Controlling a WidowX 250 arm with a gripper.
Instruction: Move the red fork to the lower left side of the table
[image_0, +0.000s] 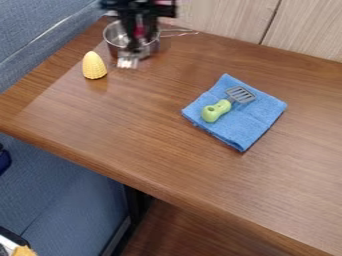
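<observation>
- Blue cloth (264, 116) sits nearest us.
- Maybe we're grabbing the red fork (139, 32); we can't tell if the claw (135, 50) pinches it.
- Next, we'd take it to the counter's (153, 150) lower left.

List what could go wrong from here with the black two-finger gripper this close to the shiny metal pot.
The black two-finger gripper overlaps the shiny metal pot in view, so it might knock it or snag its thin wire handle.

The yellow ribbed corn cob stands on end just left of it; a sweep toward the lower left could topple it.

The brown wooden table ends at its lower left, so anything released too far out may fall.
</observation>
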